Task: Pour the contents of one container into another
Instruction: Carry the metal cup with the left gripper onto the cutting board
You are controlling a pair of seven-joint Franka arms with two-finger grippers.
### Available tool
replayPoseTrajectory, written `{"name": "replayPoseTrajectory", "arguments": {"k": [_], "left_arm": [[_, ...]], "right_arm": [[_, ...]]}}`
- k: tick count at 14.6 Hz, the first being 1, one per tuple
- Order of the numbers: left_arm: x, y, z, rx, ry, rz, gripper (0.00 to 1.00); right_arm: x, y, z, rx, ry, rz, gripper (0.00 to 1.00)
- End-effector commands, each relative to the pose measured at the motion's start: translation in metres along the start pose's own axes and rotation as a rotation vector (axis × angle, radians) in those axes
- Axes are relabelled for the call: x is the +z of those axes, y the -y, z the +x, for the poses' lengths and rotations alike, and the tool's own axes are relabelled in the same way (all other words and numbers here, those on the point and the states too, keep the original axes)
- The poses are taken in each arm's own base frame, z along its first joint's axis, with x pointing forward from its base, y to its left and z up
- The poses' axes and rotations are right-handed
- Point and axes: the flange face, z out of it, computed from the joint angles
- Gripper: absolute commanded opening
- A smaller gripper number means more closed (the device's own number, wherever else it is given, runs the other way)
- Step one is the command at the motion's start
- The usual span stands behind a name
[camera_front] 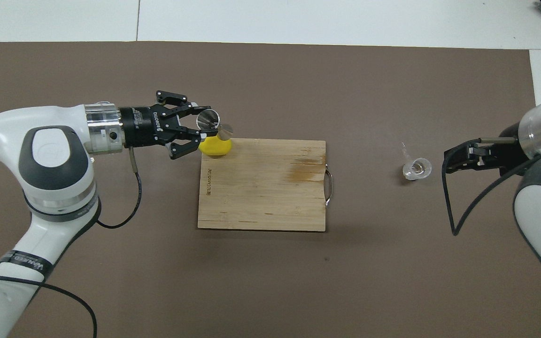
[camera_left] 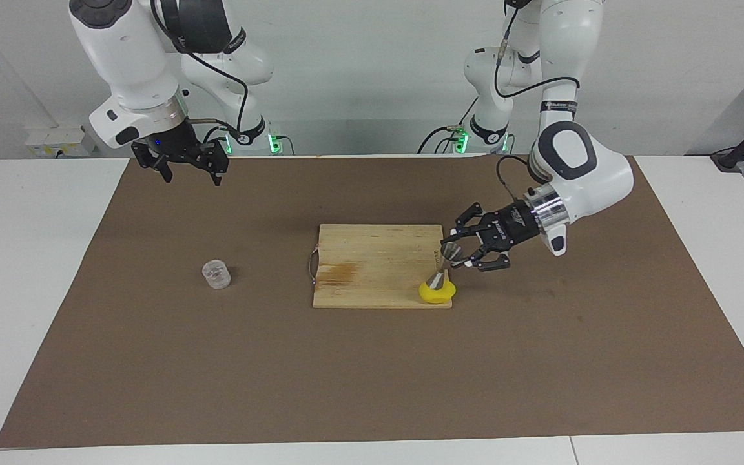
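Left gripper (camera_left: 459,255) has the jigger (camera_left: 447,253) pinched, tilted over the lemon (camera_left: 437,291) at the cutting board's (camera_left: 372,258) corner. Clear cup (camera_left: 216,274) sits on the mat (camera_left: 152,361) toward the right arm's end, upright. Right gripper (camera_left: 190,169) waits high above the mat toward the same end, fingers spread.

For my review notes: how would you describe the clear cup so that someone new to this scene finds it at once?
Start at the wooden cutting board in the middle of the brown mat. From its metal handle, go along the mat toward the right arm's end: the clear cup stands there upright and alone. Unlike the metal jigger in the left hand, it is transparent and cylindrical.
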Motion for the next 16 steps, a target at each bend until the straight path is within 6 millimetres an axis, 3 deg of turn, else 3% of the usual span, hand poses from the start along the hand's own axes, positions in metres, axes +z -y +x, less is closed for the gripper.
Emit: {"name": "replayPoseTrajectory", "arguments": {"k": [1,8,16], "left_arm": [[0.042,0.026,-0.011,-0.022,-0.005,-0.062,0.0],[0.145,0.113,-0.018,-0.028,-0.08,-0.196,0.0],[0.192,0.154,0.006,-0.062,-0.13,-0.169,0.0]], "right_arm": [[0.0,-0.003,-0.003,0.022,-0.011,0.023,1.0],[0.0,-0.003,-0.003,0.022,-0.011,0.023,1.0],[0.0,-0.003,-0.003,0.023,-0.009,0.023,1.0]]}}
